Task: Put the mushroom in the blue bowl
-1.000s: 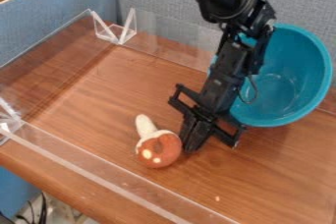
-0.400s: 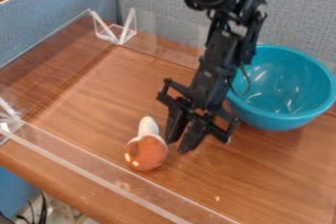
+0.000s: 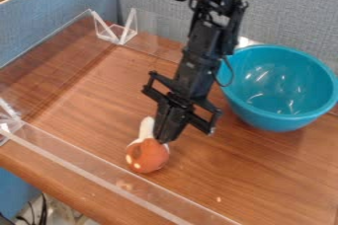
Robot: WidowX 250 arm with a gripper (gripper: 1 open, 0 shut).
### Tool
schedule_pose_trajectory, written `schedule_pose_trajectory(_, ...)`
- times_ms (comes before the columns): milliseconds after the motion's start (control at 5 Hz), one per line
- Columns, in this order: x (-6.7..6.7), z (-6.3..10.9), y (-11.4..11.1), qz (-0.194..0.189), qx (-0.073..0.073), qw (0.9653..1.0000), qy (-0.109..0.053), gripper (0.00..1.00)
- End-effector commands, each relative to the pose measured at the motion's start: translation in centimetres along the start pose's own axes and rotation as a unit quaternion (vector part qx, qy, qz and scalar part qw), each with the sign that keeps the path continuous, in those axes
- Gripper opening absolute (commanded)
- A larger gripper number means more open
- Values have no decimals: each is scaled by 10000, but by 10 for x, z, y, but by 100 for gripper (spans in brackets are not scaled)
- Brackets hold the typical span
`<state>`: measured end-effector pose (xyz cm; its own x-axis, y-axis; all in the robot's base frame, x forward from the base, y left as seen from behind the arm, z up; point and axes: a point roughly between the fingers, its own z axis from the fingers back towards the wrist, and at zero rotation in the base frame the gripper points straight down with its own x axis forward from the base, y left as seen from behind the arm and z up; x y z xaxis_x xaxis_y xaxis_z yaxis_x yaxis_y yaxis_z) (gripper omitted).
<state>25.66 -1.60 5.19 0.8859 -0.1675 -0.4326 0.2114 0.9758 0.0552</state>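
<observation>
Mushroom (image 3: 148, 152) lies on the table (image 3: 79, 81) beside the shut fingers (image 3: 164, 136).

A reddish-brown wooden tabletop (image 3: 93, 86) is bordered by clear acrylic walls (image 3: 79, 160) — a glossy teal-blue plastic bowl (image 3: 278, 89) is seen at three o'clock, a small orange-capped, cream-stemmed toy mushroom (image 3: 146, 151) near six.
</observation>
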Motion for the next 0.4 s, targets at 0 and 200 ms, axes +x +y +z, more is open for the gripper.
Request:
schedule_pose_trajectory(0,-1,19,-1,93,-45,9992,-383,100)
schedule_pose_trajectory(200,1,20,-8,152,-111,9990,-393,100)
